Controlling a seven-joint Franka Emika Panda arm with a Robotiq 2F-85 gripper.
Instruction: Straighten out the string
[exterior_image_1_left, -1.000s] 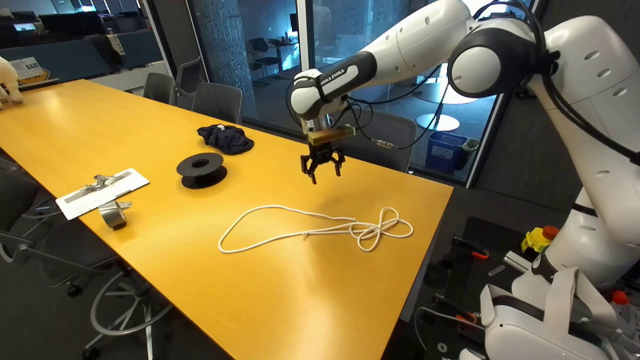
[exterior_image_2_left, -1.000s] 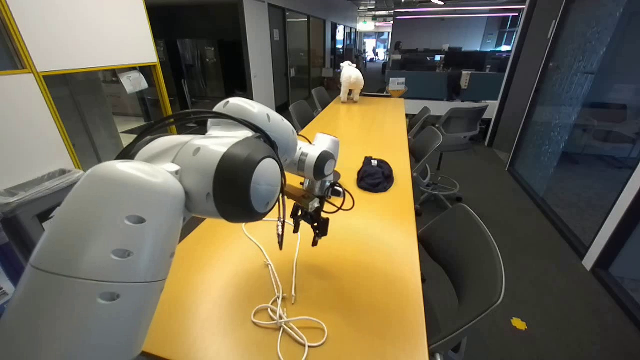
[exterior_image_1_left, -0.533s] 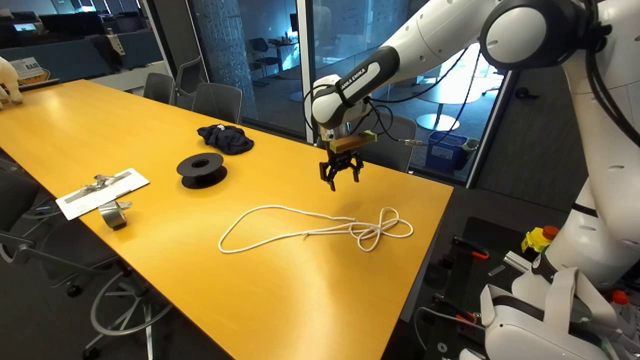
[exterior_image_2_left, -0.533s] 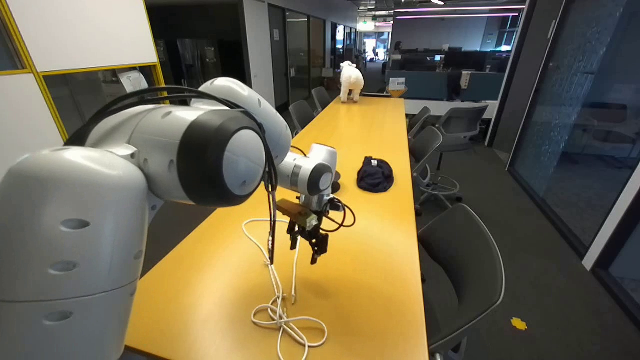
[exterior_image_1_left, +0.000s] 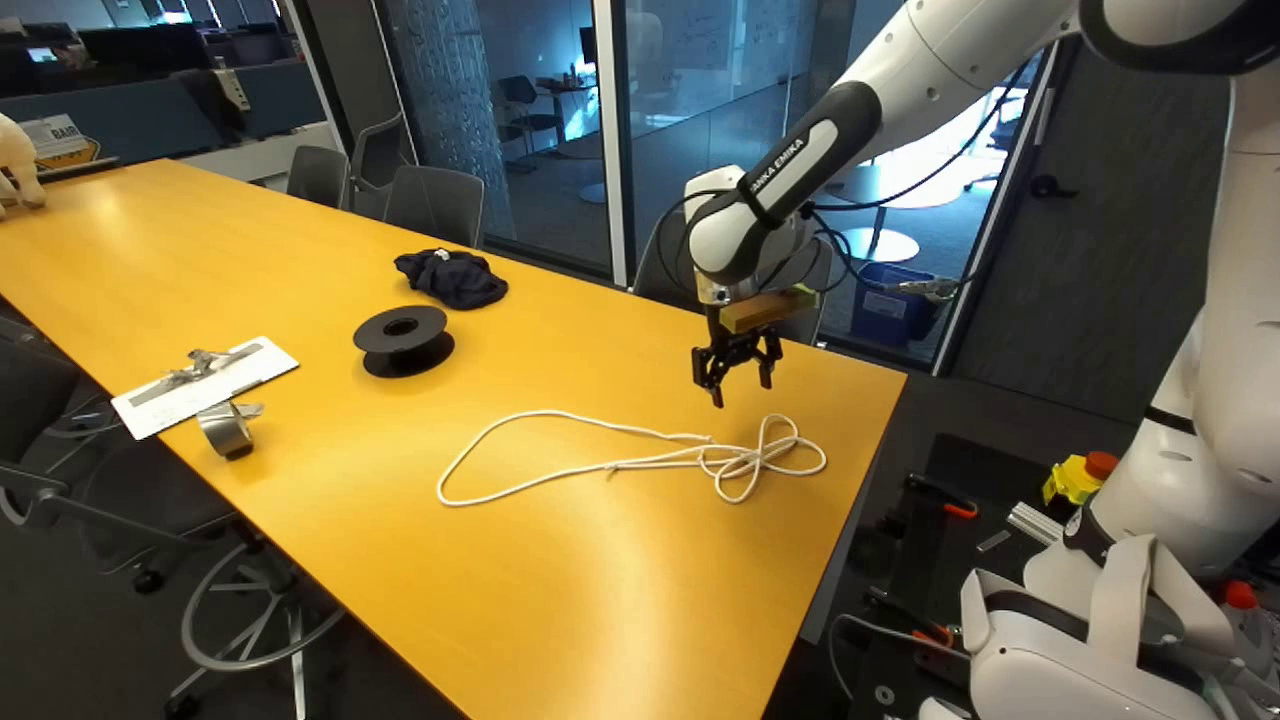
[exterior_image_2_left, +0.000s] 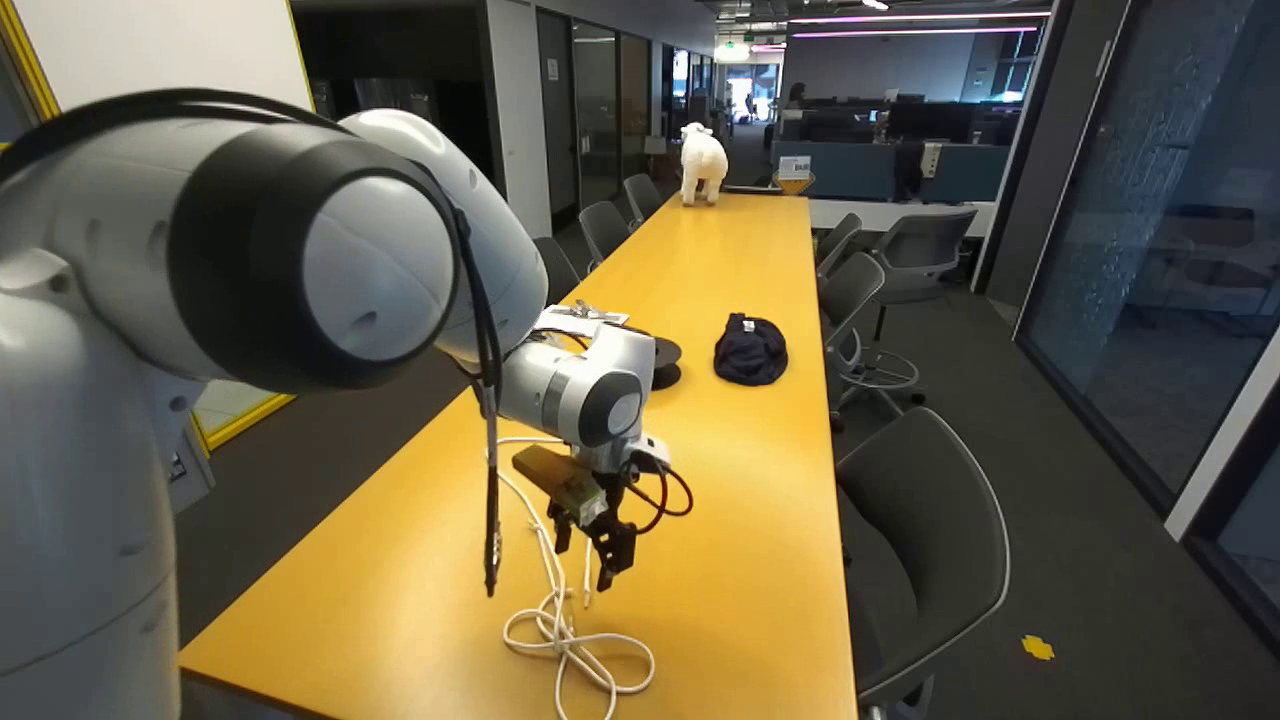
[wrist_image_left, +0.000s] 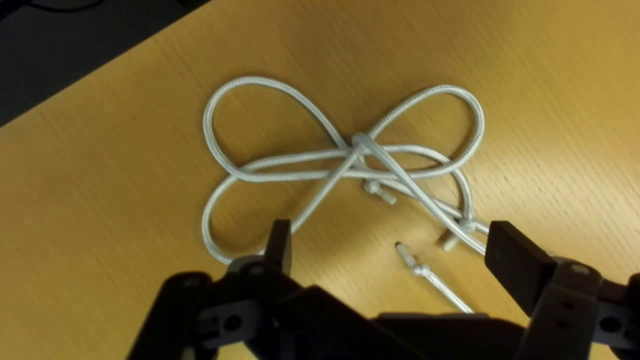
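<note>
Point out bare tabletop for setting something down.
In an exterior view, the table is bare between the string and the near long edge, and between string and spool. It is crowded around the tape roll and white panel, and at the string's tangle, with the gripper nearby.

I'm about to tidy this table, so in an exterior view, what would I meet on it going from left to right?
In an exterior view: white toy animal, tape roll, black spool, white string.

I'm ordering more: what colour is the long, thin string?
Plain white string, clearest in the wrist view.
</note>
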